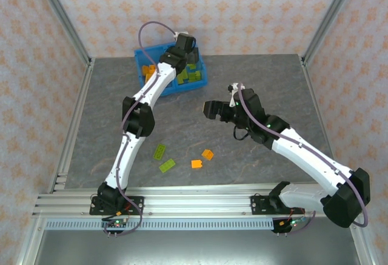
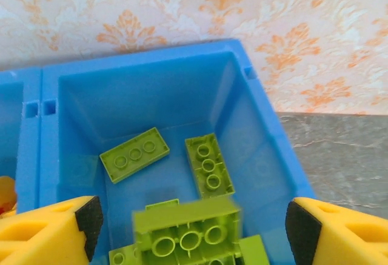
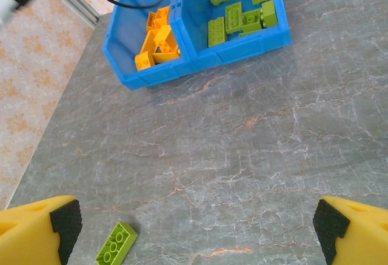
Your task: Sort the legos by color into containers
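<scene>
- The blue bin (image 1: 202, 82) stands at the far edge of the table (image 1: 267, 83), left of centre and slightly turned. Its far rim is close to the patterned back wall (image 2: 182, 10). Bare grey tabletop runs along its near and right sides.
- A divider (image 3: 182, 19) splits the bin. The orange legos (image 3: 156, 42) are heaped in the left compartment and the lime green legos (image 3: 242, 17) lie in the right one.
- The left gripper (image 2: 195, 219) hangs over the right compartment with its jaws wide apart. A blurred green brick (image 2: 188, 231) sits between the fingers and touches neither. Whether it rests on the pile cannot be told. Beyond it, two green pieces lie flat on the compartment floor, close to the side walls.
- Four pieces lie loose on the near middle of the table. The two loose green legos (image 1: 160, 151) are just beside the left arm's lower link. The two loose orange legos (image 1: 197, 164) are a little to their right, with open surface around them on the other sides.
- The right gripper (image 1: 211, 110) is held above the mid-table, right of the bin. Its jaws are spread wide with nothing between them. In the right wrist view only bare tabletop separates its fingers from the bin, and one loose green brick (image 3: 116, 242) lies near its left finger.
- Aluminium posts (image 1: 66, 22) border the table on either side, and a rail (image 1: 194, 199) runs along the near edge.
</scene>
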Robot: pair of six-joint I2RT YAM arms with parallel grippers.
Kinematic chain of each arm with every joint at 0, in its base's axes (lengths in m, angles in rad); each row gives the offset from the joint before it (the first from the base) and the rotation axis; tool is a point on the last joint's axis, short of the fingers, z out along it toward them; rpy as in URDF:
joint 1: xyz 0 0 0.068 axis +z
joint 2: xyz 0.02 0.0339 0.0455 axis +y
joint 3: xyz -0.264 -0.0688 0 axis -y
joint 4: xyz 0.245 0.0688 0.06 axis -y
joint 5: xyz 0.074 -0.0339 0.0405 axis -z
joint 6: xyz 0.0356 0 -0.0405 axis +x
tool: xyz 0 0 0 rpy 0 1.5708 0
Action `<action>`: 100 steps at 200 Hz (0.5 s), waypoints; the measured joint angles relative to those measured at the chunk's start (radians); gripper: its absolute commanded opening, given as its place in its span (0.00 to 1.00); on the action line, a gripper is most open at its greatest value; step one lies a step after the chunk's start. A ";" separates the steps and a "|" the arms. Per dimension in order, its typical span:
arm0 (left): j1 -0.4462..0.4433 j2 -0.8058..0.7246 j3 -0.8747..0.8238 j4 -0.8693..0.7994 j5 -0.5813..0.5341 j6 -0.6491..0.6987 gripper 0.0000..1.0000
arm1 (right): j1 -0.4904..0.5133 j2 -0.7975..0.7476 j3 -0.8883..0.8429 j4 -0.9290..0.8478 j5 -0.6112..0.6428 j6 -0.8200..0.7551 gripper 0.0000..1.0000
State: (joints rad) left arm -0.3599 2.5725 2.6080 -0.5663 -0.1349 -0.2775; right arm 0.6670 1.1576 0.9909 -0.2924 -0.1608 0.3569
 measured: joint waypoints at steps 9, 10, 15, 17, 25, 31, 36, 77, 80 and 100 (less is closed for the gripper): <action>-0.001 -0.029 0.000 -0.015 0.005 -0.005 0.89 | 0.000 0.006 0.000 0.000 0.000 0.002 0.99; -0.001 -0.032 0.000 -0.017 0.006 -0.006 0.89 | 0.000 0.007 0.000 0.000 0.000 0.002 0.99; -0.001 -0.050 0.000 -0.025 0.010 -0.011 0.90 | 0.000 0.010 0.000 0.000 0.000 0.003 0.99; -0.001 -0.058 0.000 -0.027 0.012 -0.012 0.90 | 0.000 0.011 0.000 0.000 0.000 0.003 0.99; -0.001 -0.091 0.000 -0.037 0.021 -0.018 0.90 | 0.000 0.014 0.000 0.000 0.000 0.003 0.99; -0.001 -0.119 0.000 -0.049 0.024 -0.021 0.90 | 0.000 0.015 0.000 0.000 0.000 0.003 0.99; -0.001 -0.143 0.000 -0.058 0.026 -0.028 0.90 | 0.000 0.016 0.000 0.000 0.000 0.003 0.99; 0.000 -0.443 -0.190 -0.085 0.101 -0.055 0.92 | 0.000 0.019 0.002 -0.053 0.014 -0.004 1.00; 0.000 -0.470 -0.218 -0.086 0.111 -0.056 0.92 | 0.000 0.021 0.003 -0.062 0.016 -0.006 1.00; 0.000 -0.663 -0.438 -0.097 0.184 -0.054 0.96 | 0.002 0.049 0.004 -0.123 0.018 -0.022 0.97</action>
State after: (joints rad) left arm -0.3599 1.9095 2.1704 -0.6632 0.0490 -0.3317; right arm 0.6689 1.2068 0.9951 -0.4152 -0.1432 0.3347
